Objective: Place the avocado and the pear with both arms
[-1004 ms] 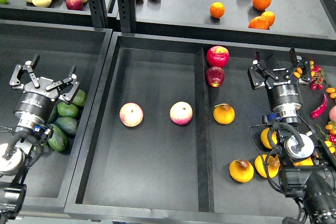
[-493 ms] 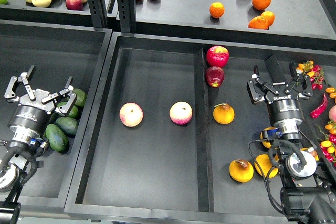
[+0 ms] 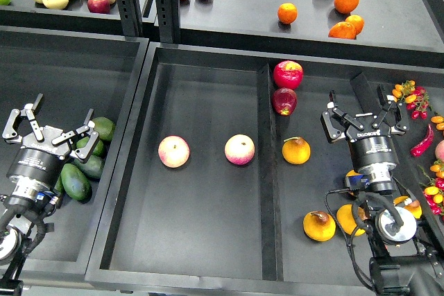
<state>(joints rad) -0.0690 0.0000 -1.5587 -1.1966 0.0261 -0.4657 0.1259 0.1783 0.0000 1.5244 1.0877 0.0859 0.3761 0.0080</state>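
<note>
**Both grippers spread wide, nothing grabbed**

Left gripper [image 3: 47, 128] has its fingers apart and empty, hanging just beside the avocado [image 3: 75, 180] pile in the left tray [image 3: 83, 67]. Right gripper [image 3: 362, 117] is splayed too, holding nothing. The pear [image 3: 318, 226], brown dimple showing, sits near the front of the right compartment, next to that arm's wrist.

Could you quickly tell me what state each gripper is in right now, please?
Left gripper: open, holding nothing.
Right gripper: open, holding nothing.
</note>
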